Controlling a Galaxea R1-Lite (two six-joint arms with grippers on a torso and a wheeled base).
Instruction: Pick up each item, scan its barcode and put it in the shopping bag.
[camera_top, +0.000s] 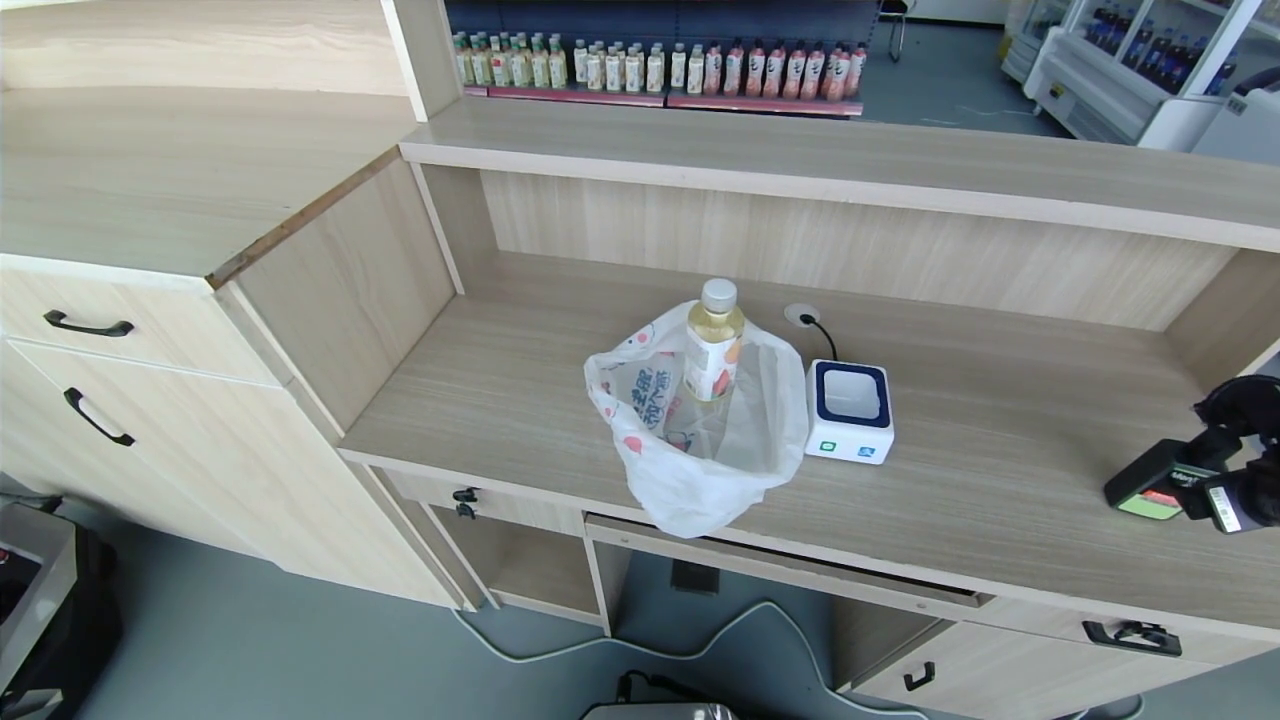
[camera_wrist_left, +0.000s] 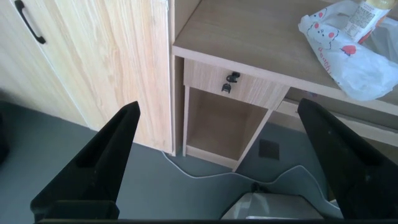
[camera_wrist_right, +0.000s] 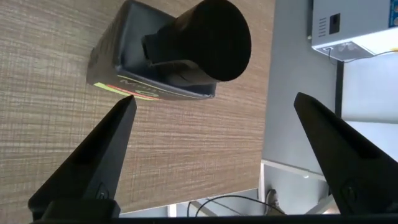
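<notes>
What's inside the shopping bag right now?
An upright bottle, cap and label showing. Folds of the bag hide its floor and anything lying there.

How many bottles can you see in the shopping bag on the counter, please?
1. The bottle stands upright in the shopping bag on the counter, beside the scanner. The bag's folds may hide others lower down.

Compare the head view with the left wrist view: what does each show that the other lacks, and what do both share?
Head view adds the scanner beside the shopping bag and the rows of bottles on the far shelf. Left wrist view adds the left pincer, open, above the grey floor. Both share the shopping bag with the bottle in it, the counter and the drawer lock.
</notes>
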